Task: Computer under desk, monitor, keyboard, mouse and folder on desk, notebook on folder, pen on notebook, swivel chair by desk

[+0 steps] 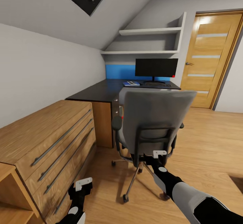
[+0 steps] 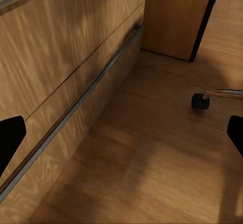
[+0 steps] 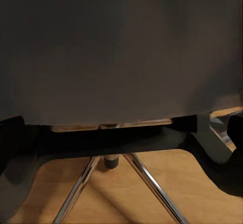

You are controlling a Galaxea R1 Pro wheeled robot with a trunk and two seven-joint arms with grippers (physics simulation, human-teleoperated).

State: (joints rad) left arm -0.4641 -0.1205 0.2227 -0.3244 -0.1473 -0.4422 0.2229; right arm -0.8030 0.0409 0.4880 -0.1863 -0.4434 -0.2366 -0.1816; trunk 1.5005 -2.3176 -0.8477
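Observation:
The grey swivel chair (image 1: 153,116) stands in front of the black desk (image 1: 98,94) with its back toward me. My right gripper (image 1: 152,159) reaches low behind the backrest; in the right wrist view (image 3: 121,143) its fingers stand wide apart at the lower edge of the backrest (image 3: 121,46), open, above the chrome base (image 3: 147,183). The left gripper (image 1: 81,190) hangs open near the floor beside the wooden drawer unit (image 2: 61,57). On the desk stand the monitor (image 1: 156,67) and the keyboard (image 1: 158,85), with a blue folder (image 1: 131,83) to their left. What lies on the folder is too small to tell.
A light wooden drawer unit (image 1: 44,139) with long bar handles runs along the left wall. A wooden door (image 1: 212,58) is at the back right, and white shelves (image 1: 148,31) hang above the desk. Open wooden floor (image 1: 209,149) lies right of the chair. A chair caster (image 2: 200,101) sits nearby.

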